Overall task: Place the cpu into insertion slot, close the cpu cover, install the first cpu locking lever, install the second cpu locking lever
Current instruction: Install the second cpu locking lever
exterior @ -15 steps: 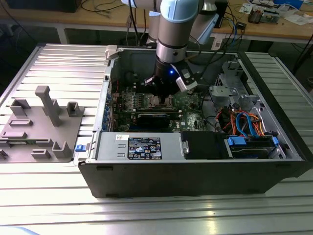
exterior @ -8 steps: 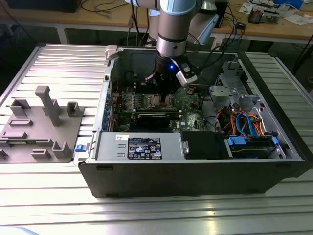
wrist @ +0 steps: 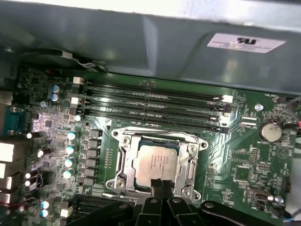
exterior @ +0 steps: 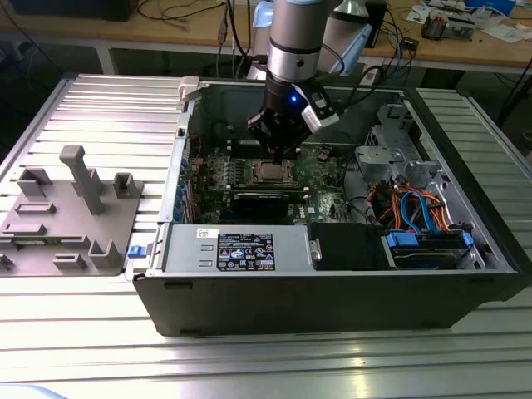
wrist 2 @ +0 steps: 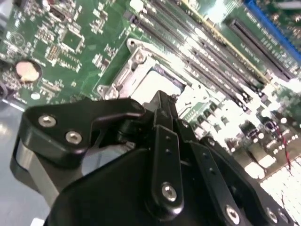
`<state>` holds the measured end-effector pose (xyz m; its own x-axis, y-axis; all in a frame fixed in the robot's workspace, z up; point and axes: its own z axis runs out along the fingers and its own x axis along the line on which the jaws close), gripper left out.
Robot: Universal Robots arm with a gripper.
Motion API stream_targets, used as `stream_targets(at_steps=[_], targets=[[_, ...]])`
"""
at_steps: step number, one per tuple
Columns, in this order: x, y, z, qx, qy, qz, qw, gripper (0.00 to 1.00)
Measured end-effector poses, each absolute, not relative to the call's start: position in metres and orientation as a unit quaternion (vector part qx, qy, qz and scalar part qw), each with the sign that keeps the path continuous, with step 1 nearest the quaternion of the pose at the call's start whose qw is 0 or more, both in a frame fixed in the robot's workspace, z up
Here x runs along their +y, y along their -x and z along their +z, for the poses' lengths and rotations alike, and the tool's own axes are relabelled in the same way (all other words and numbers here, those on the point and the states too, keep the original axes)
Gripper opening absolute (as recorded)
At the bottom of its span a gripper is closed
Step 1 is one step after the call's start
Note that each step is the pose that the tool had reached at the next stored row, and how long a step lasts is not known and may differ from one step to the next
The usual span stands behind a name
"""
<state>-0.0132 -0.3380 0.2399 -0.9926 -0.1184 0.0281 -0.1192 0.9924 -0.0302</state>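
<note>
CPU (wrist: 153, 165) already sits in your insertion slot (wrist: 123, 162) with the cover (wrist: 190, 157) down; gripper (wrist: 159, 184) fingers together at its edge, levers seemingly unfinished

Lab: cluttered workbench (exterior: 465, 41), cables, aluminium table (exterior: 100, 100).

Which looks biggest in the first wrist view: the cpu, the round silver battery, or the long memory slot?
1. The long memory slot looks biggest, stretching far across the board.
2. The cpu, seated in the insertion slot, comes next.
3. The round silver battery looks smallest.
The tool sits at the cpu's edge.
</note>
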Motion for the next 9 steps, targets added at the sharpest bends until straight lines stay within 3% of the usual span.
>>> stream_targets(at_steps=[9], targets=[[-0.3381, 0.0132, 0.2399, -0.998, -0.06, 0.015, 0.013, 0.11]])
